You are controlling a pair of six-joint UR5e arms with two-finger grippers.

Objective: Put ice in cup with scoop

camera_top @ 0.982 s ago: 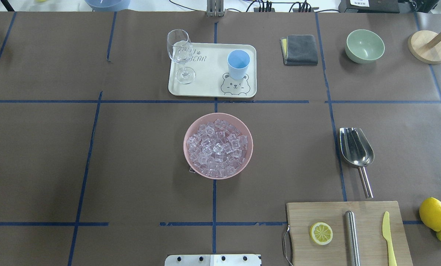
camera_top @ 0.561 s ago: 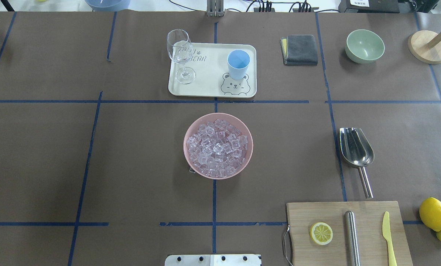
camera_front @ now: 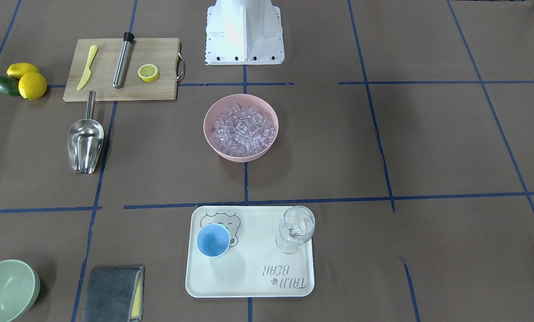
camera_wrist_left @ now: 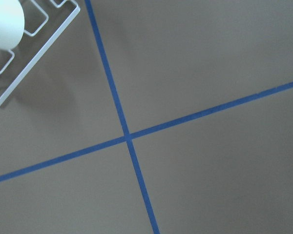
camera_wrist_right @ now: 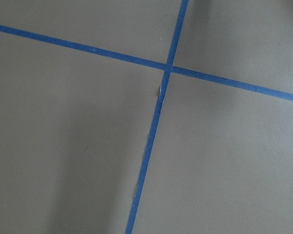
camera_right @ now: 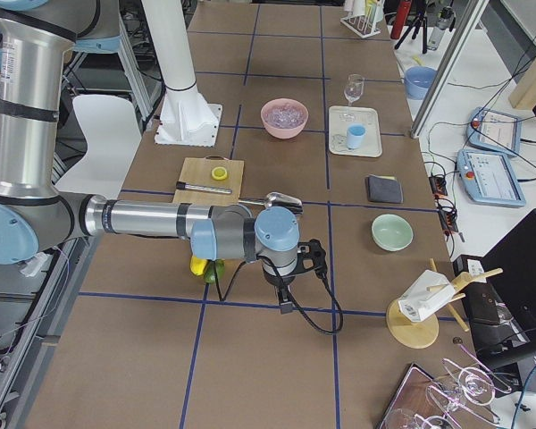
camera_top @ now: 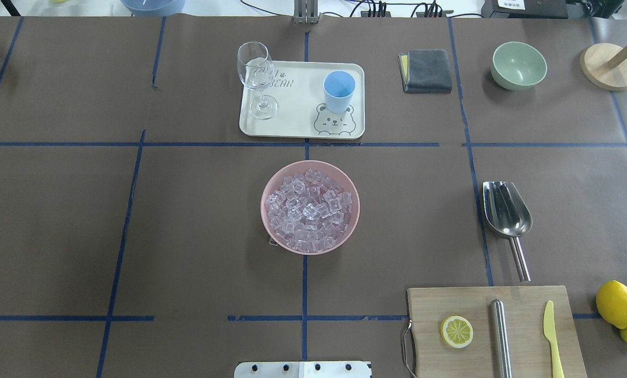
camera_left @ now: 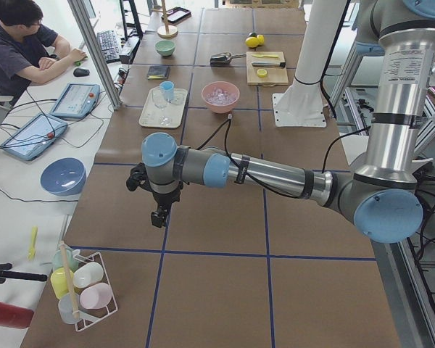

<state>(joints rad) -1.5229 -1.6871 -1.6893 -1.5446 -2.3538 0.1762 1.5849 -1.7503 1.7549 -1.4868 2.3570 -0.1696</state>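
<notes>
Front-facing view: the scoop [camera_front: 85, 145] lies on the brown table [camera_front: 428, 143] beside the cutting board [camera_front: 159, 49]. The ice [camera_front: 242, 129] fills a pink bowl [camera_front: 209, 134], and the cup [camera_front: 213, 240] stands on a tray [camera_front: 249, 277]. Overhead, the layout matches.

Left side view: the left arm [camera_left: 268, 174] reaches out level, with the left gripper [camera_left: 158, 216] pointing down. Its opening cannot be told.

Right side view: the right gripper [camera_right: 284, 299] hangs likewise, its opening also unclear.

Wrist views: brown paper crossed by blue tape [camera_wrist_left: 127, 136].
</notes>
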